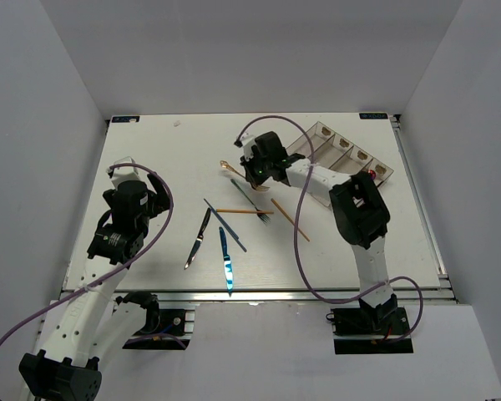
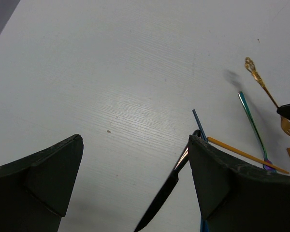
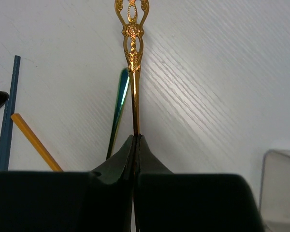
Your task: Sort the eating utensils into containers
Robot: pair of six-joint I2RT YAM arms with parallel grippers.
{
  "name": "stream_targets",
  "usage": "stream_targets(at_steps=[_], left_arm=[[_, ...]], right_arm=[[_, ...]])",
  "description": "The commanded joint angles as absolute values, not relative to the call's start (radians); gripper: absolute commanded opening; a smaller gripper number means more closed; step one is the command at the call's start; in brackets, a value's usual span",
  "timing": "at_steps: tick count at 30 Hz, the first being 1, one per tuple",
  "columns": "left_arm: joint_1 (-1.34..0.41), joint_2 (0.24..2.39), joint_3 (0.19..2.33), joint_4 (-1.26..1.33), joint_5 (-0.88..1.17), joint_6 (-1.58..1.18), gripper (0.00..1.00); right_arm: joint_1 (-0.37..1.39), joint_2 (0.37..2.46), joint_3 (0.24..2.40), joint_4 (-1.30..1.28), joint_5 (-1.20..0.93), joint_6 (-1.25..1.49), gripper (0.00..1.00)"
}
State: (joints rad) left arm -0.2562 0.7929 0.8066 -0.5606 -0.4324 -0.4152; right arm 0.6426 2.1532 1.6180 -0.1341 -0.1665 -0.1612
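L arm [image 1: 121, 221] & R arm [image 1: 359, 213]: white link shells w/ chunky black joint housings; each on a black base plate [image 1: 373, 322]; thin purple cable [image 1: 163, 200] loops off each; L gripper [image 2: 135, 186] & R gripper [image 3: 135, 145] both matte black plastic, wedge-shaped, faceted; small green light [image 1: 257, 174] nr R wrist.

gold fork [image 3: 134, 63]: polished gold metal, embossed handle; blue knife [image 1: 226, 263]: glossy, mirror-bright metal; black knife [image 2: 159, 203]: dark satin sheen; table [image 2: 111, 72]: white, matt, fine wood-grain texture; tray [image 1: 355, 144]: clear smoky plastic
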Motion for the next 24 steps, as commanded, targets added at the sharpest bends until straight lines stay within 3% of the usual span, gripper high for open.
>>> stream_targets(at_steps=[1, 6, 15, 24], left_arm=[[-0.255, 0.782, 0.802, -0.554, -0.426, -0.408, 0.98], [-0.253, 0.778, 0.802, -0.555, -0.428, -0.408, 0.98], [-0.253, 0.759, 0.802, -0.555, -0.430, -0.410, 0.98], [-0.253, 0.749, 0.804, -0.555, -0.428, -0.410, 0.98]], right_arm=[[0.609, 2.007, 1.557, -0.022, -0.121, -0.042, 0.00], [0.557, 1.846, 1.444, -0.021, -0.026, 0.125, 0.00], [0.302, 1.550, 1.114, 0.026, 0.165, 0.434, 0.00], [0.212, 1.462, 0.951, 0.092, 0.388, 0.659, 0.00]])
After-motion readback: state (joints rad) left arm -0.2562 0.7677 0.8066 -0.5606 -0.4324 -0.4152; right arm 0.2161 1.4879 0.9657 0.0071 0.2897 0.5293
